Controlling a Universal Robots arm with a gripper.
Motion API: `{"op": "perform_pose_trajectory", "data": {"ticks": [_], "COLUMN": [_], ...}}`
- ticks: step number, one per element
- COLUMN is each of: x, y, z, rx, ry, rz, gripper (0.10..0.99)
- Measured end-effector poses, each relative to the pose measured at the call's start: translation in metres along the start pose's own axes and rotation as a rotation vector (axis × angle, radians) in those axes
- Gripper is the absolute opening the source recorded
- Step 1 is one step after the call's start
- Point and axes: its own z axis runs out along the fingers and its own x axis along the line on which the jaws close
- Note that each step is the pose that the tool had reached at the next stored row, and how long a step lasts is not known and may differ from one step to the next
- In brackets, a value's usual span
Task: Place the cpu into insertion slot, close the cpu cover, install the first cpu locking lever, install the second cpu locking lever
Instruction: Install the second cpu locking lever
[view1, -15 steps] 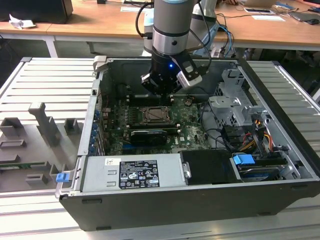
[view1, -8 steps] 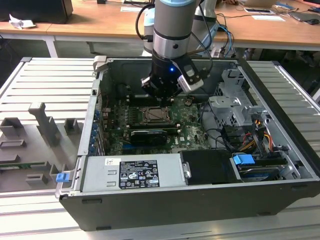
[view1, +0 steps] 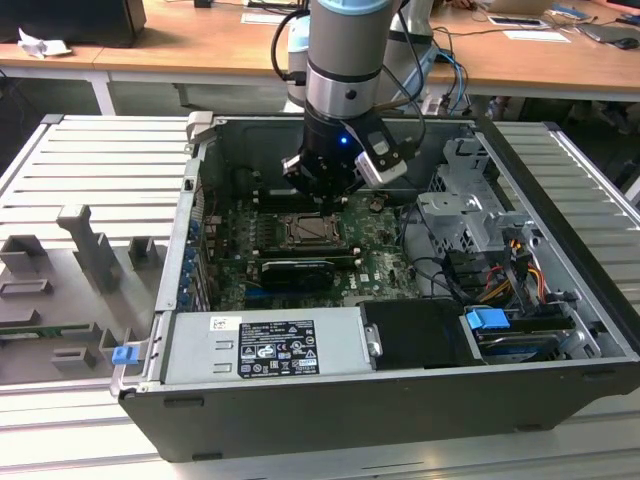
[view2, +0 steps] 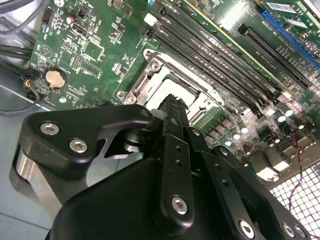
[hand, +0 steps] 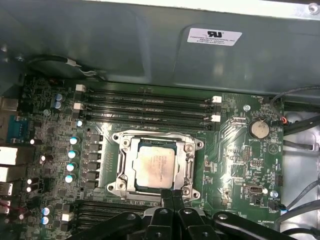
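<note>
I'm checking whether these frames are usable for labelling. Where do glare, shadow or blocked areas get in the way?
First wrist view: even light, mild sheen on the cpu and the cpu cover. Second wrist view: the gripper body blocks the lower half and the cover there glares white. Exterior view: the arm hides part of the green board.

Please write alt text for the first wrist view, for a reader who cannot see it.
The cpu sits in the insertion slot on a green motherboard, framed by the closed cpu cover. The black gripper is close to the socket's edge.
</note>
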Motion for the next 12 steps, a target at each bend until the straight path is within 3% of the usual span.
{"op": "perform_pose_trajectory", "data": {"ticks": [4, 6, 10, 12], "x": [0.0, 0.0002, 0.0011, 0.0015], "y": [-0.0007, -0.0029, -0.0124, -0.0155], "z": [0.0006, 0.0012, 0.0026, 0.0045], "rx": [0.0, -0.002, -0.004, -0.018], "ry": [0.0042, 0.0171, 0.0179, 0.017], "rz": [0.0, 0.002, 0.001, 0.0], "gripper": [0.106, 0.106, 0.106, 0.106]}}
